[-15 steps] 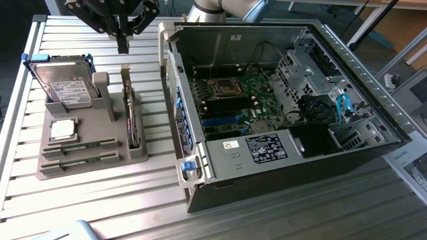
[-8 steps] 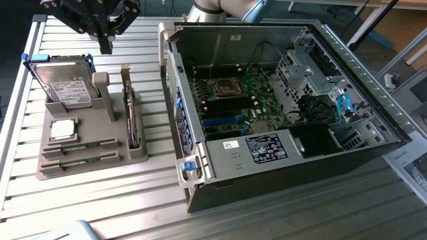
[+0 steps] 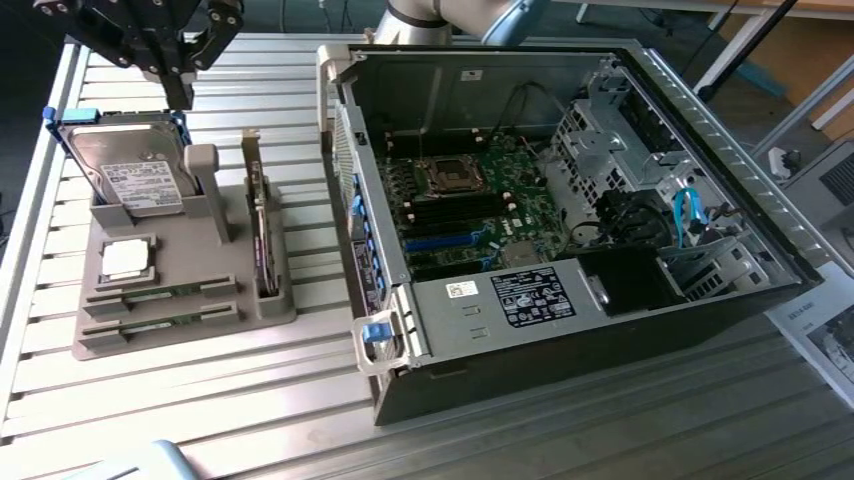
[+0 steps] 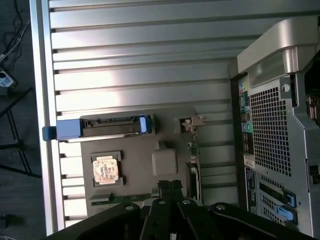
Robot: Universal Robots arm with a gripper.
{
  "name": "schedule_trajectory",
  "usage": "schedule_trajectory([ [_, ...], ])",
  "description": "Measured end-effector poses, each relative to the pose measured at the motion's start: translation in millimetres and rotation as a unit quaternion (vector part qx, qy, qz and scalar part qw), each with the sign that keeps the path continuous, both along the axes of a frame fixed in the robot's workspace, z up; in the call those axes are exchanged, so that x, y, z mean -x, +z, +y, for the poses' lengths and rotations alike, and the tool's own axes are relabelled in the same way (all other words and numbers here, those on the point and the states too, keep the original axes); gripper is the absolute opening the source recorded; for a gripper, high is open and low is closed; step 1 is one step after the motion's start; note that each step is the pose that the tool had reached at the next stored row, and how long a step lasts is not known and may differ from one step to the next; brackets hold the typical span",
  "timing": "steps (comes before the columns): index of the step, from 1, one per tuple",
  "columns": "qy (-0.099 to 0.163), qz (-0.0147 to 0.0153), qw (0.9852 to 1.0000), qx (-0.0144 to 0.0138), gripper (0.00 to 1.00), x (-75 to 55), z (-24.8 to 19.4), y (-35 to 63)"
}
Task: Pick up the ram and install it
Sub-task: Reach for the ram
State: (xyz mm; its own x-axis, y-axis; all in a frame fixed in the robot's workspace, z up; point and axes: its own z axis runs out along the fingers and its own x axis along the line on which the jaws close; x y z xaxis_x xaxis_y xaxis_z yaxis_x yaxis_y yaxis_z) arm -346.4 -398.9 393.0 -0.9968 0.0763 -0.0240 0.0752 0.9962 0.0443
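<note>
Black metal claw (image 3: pixel 180 98), pinched closed on nothing, hangs at the exterior view's upper left; the narrow green ram stick (image 3: pixel 160 293) lies crosswise in a grey plastic holder (image 3: pixel 187 338), lower left, well below it.

Bright, uneven daylight falls on the slatted metal table (image 3: pixel 267 420), leaving a white glare band at 8 o'clock in the exterior view. The inside of the open computer case (image 3: pixel 694 330) is shadowed. In the wrist view, glare washes the slats beyond the gray tray (image 4: pixel 135 150), and the gripper (image 4: pixel 170 187) is a dark silhouette.
</note>
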Motion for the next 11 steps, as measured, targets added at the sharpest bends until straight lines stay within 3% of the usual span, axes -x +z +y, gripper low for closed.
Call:
schedule_trajectory([
  [4, 0.0, 0.0, 1.0, 0.0, 0.11, 15.7, 0.0, 0.0],
  [11, 0.0, 0.0, 1.0, 0.0, 0.11, 16.9, -0.4, -0.1],
])
